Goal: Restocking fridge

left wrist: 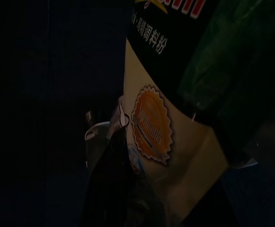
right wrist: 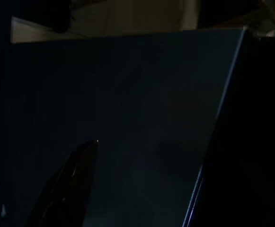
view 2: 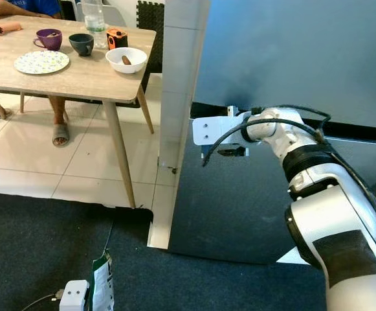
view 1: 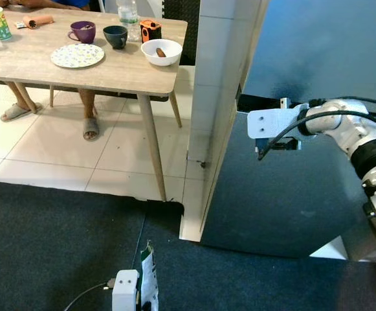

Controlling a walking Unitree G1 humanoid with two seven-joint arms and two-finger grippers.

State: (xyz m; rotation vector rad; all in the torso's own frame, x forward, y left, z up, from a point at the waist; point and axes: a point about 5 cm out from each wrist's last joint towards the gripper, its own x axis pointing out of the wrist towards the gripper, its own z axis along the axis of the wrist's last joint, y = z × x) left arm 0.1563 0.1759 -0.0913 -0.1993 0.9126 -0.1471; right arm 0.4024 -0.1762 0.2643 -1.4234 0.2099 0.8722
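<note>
The right pincer (view 2: 230, 144) sits at the dark fridge door (view 2: 252, 194), by the gap between the upper and lower doors; I cannot tell its opening. The left pincer (view 1: 139, 291) holds a green packet (view 1: 149, 278) low and near, clamped.

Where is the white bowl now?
In the left eye view, the white bowl stands on the wooden table at its right end, beside the orange and black gadget and the dark cup.
</note>
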